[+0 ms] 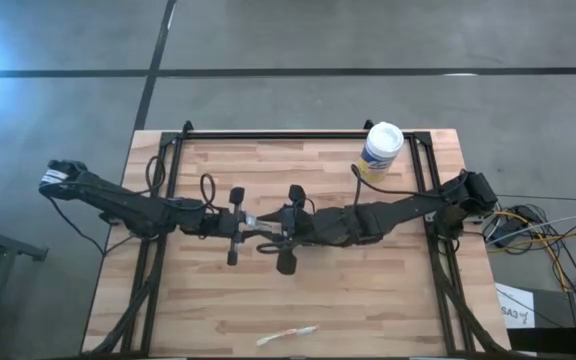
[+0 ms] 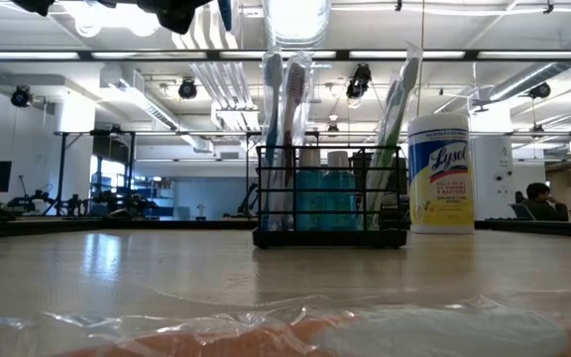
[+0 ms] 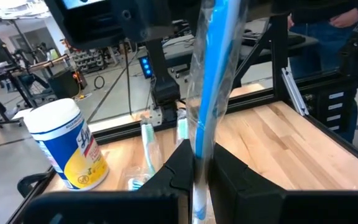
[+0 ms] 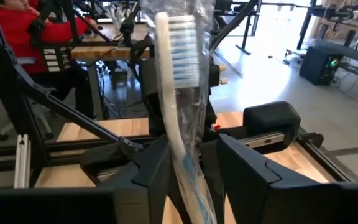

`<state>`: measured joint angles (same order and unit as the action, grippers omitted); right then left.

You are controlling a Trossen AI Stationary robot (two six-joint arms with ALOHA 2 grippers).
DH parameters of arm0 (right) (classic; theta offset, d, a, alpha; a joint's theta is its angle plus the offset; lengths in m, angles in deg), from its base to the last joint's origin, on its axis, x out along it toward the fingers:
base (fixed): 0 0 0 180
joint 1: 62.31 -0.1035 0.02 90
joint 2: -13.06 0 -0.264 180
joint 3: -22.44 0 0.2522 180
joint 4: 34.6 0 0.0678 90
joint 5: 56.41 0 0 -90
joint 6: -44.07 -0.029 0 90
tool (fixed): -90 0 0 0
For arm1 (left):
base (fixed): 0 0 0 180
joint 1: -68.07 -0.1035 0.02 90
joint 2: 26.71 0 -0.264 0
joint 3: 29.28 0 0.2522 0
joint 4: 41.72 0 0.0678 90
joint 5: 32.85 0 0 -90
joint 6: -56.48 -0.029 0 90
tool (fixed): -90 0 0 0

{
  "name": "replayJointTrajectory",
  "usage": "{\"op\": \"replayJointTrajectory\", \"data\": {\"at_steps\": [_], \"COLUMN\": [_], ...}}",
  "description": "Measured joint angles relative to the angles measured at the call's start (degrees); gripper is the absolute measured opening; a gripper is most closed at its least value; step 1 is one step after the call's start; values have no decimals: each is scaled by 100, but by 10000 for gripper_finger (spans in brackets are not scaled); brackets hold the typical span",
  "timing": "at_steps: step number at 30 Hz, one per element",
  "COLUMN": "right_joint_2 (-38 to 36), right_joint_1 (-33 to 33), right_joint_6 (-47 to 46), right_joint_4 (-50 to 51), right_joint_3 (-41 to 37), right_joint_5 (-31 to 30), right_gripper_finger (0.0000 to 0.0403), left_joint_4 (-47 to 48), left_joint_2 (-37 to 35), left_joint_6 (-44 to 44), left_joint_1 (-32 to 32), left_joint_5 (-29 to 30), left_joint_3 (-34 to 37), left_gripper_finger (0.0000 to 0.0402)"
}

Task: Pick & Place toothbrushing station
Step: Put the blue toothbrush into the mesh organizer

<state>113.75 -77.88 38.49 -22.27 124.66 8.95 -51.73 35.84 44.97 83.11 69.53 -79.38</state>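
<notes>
from above i see both arms stretched inward over the wooden table (image 1: 388,300), meeting near its middle: the left gripper (image 1: 238,226) from the left, the right gripper (image 1: 286,230) from the right, wrists almost nose to nose. the toothbrushing station sits under them and i can't make it out here. the lysol canister (image 1: 380,150) stands at the far right edge, and a wrapped toothbrush (image 1: 288,335) lies alone near the front edge.

at table height, the toothbrushing station (image 2: 330,203) stands upright on the tabletop, a black wire rack with wrapped brushes poking out of it and blue bottles inside, the canister (image 2: 440,174) just beside it. the grippers hang above it, mostly out of frame.

on my left wrist camera, the fingers (image 3: 179,168) are pressed together on a blue toothbrush in clear wrap (image 3: 213,93), held upright; the canister shows beyond.

on my right wrist camera, the fingers (image 4: 151,165) stand either side of a white toothbrush in wrap (image 4: 179,93), with a visible gap on one side; i can't tell whether they pinch it.
</notes>
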Motion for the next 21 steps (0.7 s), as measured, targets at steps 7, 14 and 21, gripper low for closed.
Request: {"op": "replayJointTrajectory", "data": {"at_steps": [7, 14, 21], "right_joint_2": [0, -93, -496], "right_joint_1": [-4, -7, -172], "right_joint_6": [575, 899, 1150], "right_joint_4": [0, 122, 325], "right_joint_3": [2, 0, -53], "right_joint_5": [218, 340, -125], "right_gripper_finger": [32, 13, 11], "left_joint_4": [49, 225, 843], "left_joint_2": [0, -56, -467], "left_joint_6": [12, 72, 279], "left_joint_1": [-6, 2, 7], "left_joint_5": [-21, -71, -56], "left_joint_3": [0, 0, 0], "left_gripper_finger": [26, 100, 185]}}
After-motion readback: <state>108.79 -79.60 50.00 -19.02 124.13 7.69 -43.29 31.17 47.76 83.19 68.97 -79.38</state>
